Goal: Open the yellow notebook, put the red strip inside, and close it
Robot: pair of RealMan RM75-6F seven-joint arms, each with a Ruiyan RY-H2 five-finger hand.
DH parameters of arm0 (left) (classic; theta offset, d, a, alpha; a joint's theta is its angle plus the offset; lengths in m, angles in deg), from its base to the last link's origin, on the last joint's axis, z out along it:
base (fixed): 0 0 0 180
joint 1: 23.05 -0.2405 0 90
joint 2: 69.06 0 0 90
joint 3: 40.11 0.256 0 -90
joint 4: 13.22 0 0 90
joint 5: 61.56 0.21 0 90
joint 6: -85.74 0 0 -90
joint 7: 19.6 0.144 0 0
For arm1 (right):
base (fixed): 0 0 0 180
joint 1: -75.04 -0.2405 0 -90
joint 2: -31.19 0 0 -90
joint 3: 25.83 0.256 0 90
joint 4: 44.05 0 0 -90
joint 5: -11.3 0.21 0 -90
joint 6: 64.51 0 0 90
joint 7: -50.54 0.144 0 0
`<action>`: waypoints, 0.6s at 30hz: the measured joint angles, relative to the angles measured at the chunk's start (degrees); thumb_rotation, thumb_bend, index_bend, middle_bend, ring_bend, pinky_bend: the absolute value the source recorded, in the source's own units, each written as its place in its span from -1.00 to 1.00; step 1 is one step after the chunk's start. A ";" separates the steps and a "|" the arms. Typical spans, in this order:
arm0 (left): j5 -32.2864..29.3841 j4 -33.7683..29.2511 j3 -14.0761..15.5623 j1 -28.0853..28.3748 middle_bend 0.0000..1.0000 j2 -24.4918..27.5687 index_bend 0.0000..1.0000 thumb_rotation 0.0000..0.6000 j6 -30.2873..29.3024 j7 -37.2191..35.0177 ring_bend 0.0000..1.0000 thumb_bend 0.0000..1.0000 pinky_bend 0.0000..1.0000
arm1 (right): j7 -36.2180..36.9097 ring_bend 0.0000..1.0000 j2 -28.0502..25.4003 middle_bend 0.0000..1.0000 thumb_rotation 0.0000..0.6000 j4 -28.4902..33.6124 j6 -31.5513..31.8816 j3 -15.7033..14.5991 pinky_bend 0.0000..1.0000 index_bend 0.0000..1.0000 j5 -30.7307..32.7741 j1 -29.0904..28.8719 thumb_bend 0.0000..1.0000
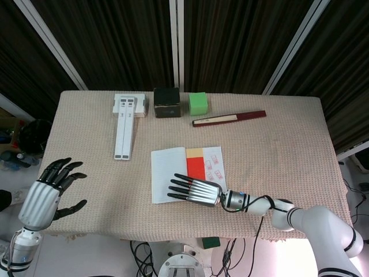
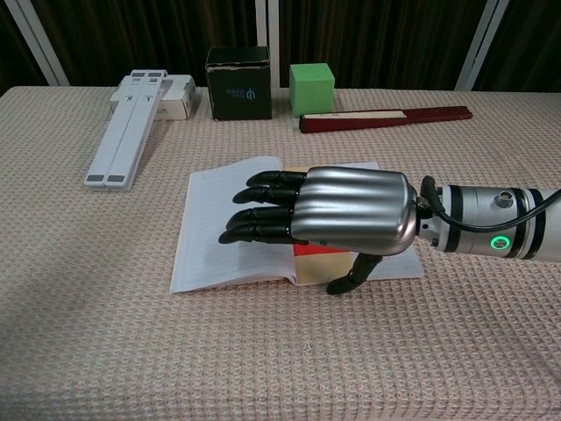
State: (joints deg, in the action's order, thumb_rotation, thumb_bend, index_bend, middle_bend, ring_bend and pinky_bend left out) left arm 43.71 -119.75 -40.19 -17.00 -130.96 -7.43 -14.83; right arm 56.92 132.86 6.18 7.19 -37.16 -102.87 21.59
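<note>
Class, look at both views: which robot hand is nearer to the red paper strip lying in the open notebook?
The right robot hand: it hovers over the red paper strip. The left robot hand is over the table's left edge.

Silver ribbed robot hand (image 2: 351, 219), black fingers (image 2: 263, 215) (green wrist light).
</note>
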 measured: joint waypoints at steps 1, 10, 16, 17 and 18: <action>0.00 0.01 0.00 -0.01 -0.57 0.01 -0.29 1.00 -0.02 -0.02 -0.74 -0.94 -0.65 | 0.07 -1.00 0.02 -0.87 1.00 -0.02 0.00 -0.02 -1.00 -1.00 -0.02 -0.06 -0.85; 0.14 0.09 0.09 -0.21 -0.57 0.11 -0.29 1.00 -0.36 -0.11 -0.74 -0.94 -0.65 | -0.23 -1.00 -0.98 -0.84 1.00 1.08 1.96 -0.55 -1.00 -1.00 -0.63 0.44 -0.85; 0.34 0.23 0.06 -0.19 -0.57 0.07 -0.29 1.00 -0.51 -0.36 -0.74 -0.94 -0.65 | -0.49 -1.00 -3.34 -0.74 1.00 1.53 5.99 -0.14 -1.00 -0.80 -0.24 2.31 -0.83; 0.37 0.23 0.05 -0.13 -0.57 0.04 -0.29 1.00 -0.45 -0.37 -0.74 -0.94 -0.65 | -0.40 -1.00 -3.64 -0.74 1.00 1.44 6.37 0.06 -1.00 -0.78 0.09 2.65 -0.81; 0.39 0.22 0.02 -0.05 -0.57 -0.02 -0.29 1.00 -0.34 -0.37 -0.74 -0.94 -0.65 | -0.24 -1.00 -3.77 -0.74 1.00 1.36 6.57 0.29 -1.00 -0.76 0.48 2.92 -0.80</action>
State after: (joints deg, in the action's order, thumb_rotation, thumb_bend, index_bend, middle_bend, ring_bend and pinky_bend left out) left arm 44.10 -119.53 -40.17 -17.05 -130.98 -7.76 -15.20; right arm 56.68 129.08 7.54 13.75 -36.88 -102.39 24.51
